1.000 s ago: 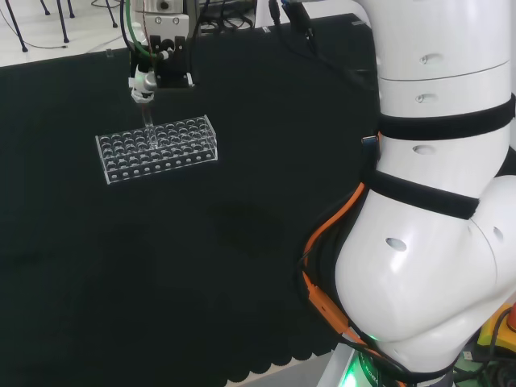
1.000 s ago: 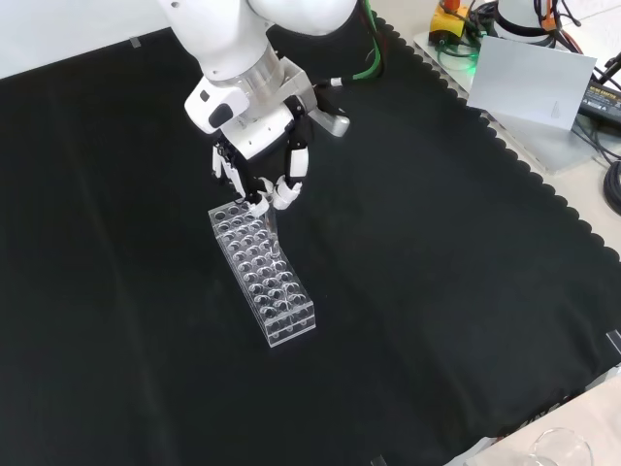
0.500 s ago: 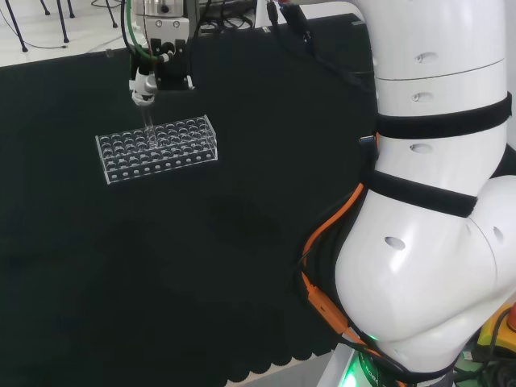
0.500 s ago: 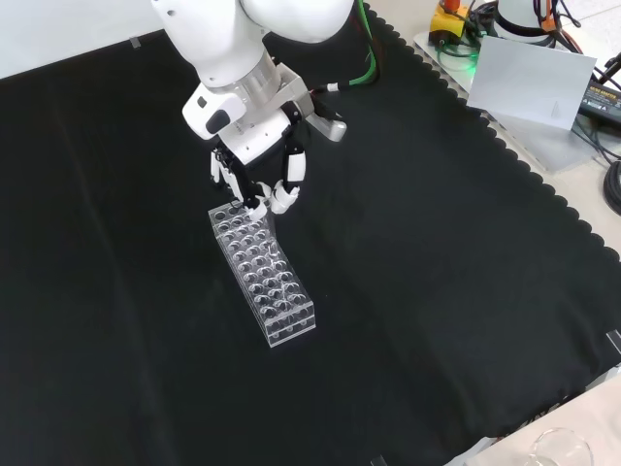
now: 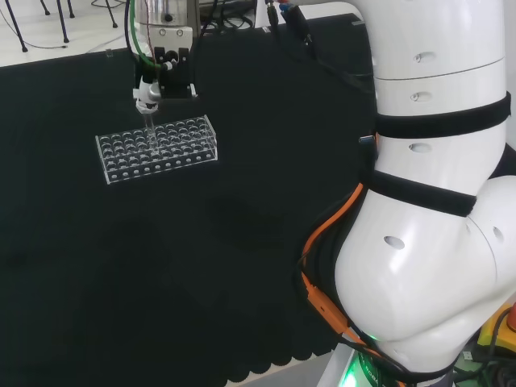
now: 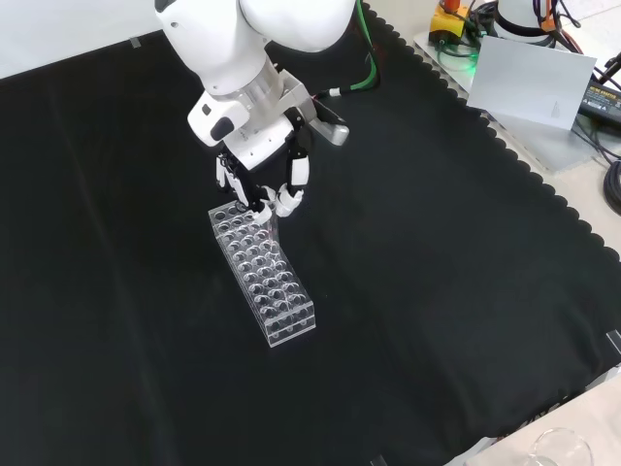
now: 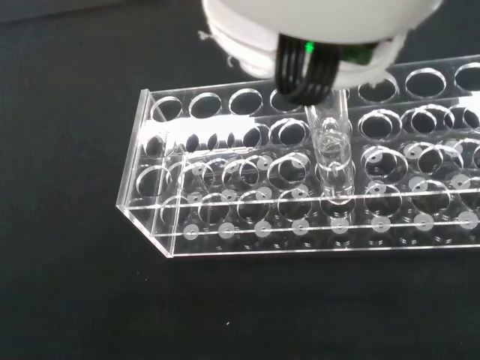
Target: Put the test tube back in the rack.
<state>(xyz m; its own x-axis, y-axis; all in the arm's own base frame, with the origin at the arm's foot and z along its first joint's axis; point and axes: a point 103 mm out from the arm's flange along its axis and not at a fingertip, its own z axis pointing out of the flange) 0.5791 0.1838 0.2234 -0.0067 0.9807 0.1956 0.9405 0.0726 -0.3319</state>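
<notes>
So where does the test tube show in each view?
Head view: test tube upper left, below the hand.
Front view: tube upper centre-left, at the fingers.
Wrist view: centre-right, standing in a hole.
Shared landmark: the clear rack.

- Setting is taken to be a robotics lab.
- Bench is covered with black cloth (image 6: 437,291); a clear test tube rack (image 6: 262,276) is set on it.
- Cables (image 6: 606,146) and electronics are seen at the bench edge.
</notes>
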